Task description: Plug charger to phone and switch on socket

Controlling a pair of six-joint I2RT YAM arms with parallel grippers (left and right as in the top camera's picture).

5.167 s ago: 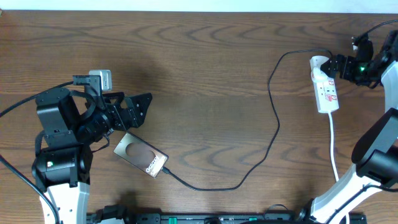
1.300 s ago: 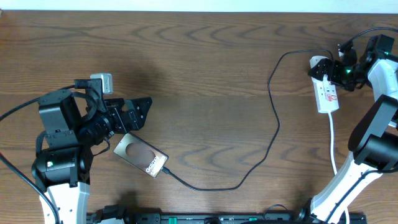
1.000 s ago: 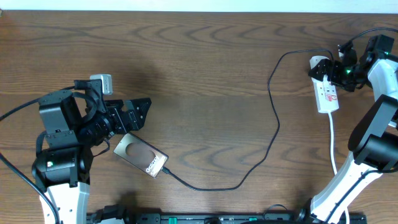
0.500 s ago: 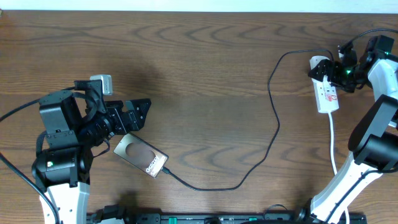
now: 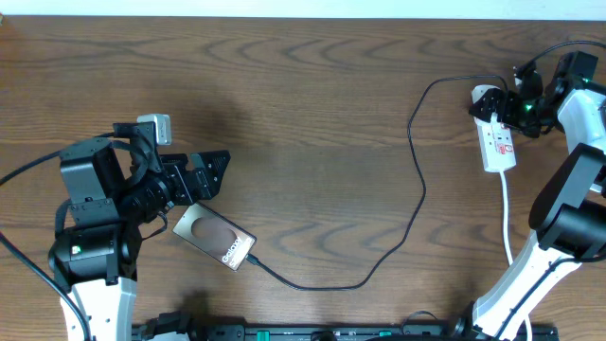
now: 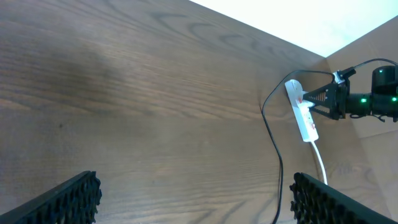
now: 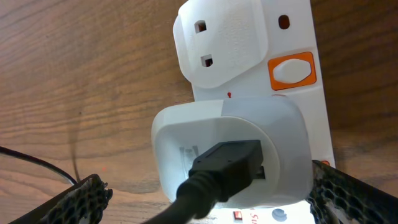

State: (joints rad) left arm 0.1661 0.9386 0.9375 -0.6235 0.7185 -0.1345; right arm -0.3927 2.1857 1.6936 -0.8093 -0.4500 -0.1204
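The phone (image 5: 215,238) lies back up at the lower left, "Galaxy" lettering showing. The charger's thin black cable (image 5: 418,189) runs from the phone's lower right end in a loop to the white socket strip (image 5: 496,133) at the far right. In the right wrist view the cable's black plug (image 7: 225,163) sits in a white adapter (image 7: 233,152) on the socket (image 7: 249,37), with an orange switch (image 7: 292,70) beside it. My right gripper (image 7: 214,199) is open, its fingers either side of the adapter (image 5: 500,104). My left gripper (image 5: 213,175) is open and empty just above the phone.
The socket's white cord (image 5: 507,218) runs down toward the right arm's base. The left wrist view shows the socket (image 6: 303,112), the cable (image 6: 273,146) and my right gripper (image 6: 348,102) far off, with my left gripper (image 6: 199,202) over bare wood.
Since 5.2 s ago my right gripper has come down onto the socket's rounded end. In the last second nothing visibly moved. The left arm has barely moved.
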